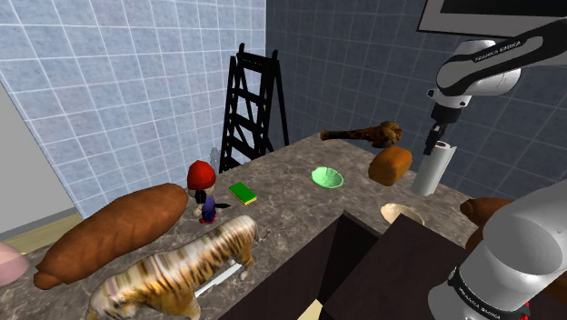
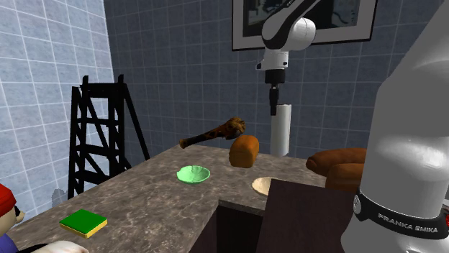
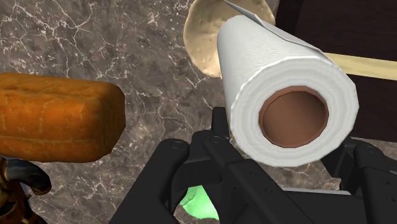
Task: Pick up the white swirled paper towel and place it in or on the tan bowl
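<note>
At the bench's far edge, under the dark tiled wall: one white paper towel roll, standing upright with its long axis vertical and the brown cardboard core facing up.

Hand: black, pointed straight down, directly over the roll's top end and level with its rim. Grip state: cannot tell. The wrist view has the roll's end pressed close against the hand, but not whether it is clasped. Whether the roll's foot rests on the bench or hangs just clear is equally unclear.

Tan bowl: shallow and empty, near the bench's front edge, just beside the dark stand. It lies close to the roll on the stand side. In the wrist view its rim shows just past the roll's body.

Neighbours: an orange-brown bread loaf just beside the roll, toward the bench's middle; a green bowl further along.

Judgement: the coming move turns on a short carry from the far edge toward the stand, roll kept vertical and lifted enough to clear the bowl's rim.
</note>
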{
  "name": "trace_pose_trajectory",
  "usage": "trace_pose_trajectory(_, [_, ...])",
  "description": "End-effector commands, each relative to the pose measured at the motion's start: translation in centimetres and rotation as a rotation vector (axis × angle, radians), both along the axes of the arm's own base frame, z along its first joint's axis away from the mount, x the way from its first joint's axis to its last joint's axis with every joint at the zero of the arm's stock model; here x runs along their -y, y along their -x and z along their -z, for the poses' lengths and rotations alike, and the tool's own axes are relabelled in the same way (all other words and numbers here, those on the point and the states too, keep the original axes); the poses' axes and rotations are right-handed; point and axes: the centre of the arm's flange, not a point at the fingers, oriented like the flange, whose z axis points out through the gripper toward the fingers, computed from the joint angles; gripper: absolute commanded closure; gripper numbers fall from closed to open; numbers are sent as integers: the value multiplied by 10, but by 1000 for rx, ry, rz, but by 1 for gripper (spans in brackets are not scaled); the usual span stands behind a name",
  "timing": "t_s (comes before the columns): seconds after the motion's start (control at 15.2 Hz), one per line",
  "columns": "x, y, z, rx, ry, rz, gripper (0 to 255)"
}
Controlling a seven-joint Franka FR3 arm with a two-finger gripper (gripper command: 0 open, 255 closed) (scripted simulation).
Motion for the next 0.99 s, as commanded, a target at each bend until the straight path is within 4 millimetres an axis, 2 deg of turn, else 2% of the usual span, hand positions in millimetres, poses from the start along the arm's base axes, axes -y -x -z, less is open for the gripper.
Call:
trace_pose_trajectory(0.0, [0,1,9,0,0,0,255])
trace_pose_trajectory(0.92, [0,1,83,0,0,0,255])
